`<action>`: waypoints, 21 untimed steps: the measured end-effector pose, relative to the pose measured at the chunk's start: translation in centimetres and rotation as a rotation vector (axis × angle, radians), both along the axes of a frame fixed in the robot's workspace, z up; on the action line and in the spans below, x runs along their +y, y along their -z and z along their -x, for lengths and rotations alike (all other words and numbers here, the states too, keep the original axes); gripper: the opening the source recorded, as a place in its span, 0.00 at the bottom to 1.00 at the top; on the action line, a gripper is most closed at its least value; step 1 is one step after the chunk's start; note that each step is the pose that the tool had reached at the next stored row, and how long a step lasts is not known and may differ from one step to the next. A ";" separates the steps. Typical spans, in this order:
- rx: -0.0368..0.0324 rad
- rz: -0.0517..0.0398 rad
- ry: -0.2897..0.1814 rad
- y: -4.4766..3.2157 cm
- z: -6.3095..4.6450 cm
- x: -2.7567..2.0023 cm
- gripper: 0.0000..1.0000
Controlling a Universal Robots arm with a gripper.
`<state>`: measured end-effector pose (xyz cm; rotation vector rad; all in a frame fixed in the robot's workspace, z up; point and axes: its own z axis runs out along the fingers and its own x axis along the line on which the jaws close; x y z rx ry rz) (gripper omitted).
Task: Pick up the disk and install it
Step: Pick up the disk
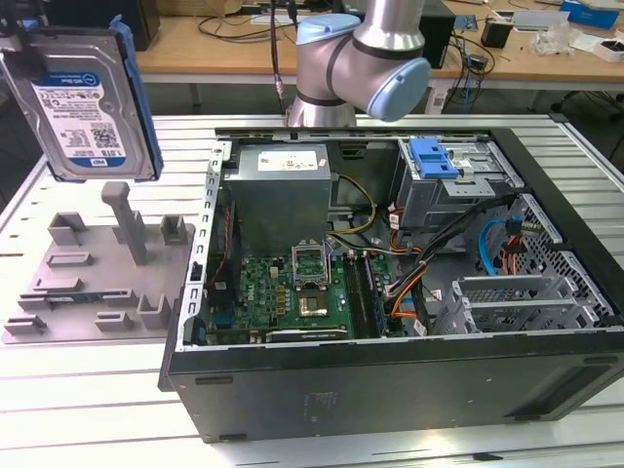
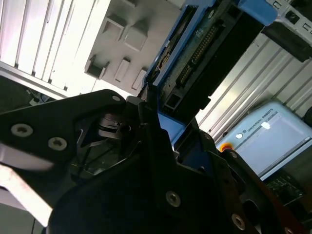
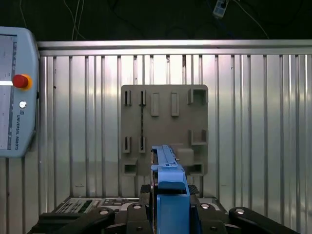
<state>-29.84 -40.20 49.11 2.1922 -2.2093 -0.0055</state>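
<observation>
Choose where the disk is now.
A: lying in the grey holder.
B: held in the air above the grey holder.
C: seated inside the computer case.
B: the disk hangs clear above the grey holder, and the gripper grips its blue frame in the first wrist view.

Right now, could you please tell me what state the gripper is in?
The gripper: closed on the disk, holding it lifted clear of the grey fixture plate.
</observation>
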 end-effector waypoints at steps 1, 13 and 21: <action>0.0010 0.0000 0.000 -0.06 -0.4 -0.23 0.36; 0.0154 0.0000 0.000 -0.55 -5.0 -3.34 0.36; 0.0285 0.0001 0.000 -0.72 -8.6 -5.59 0.36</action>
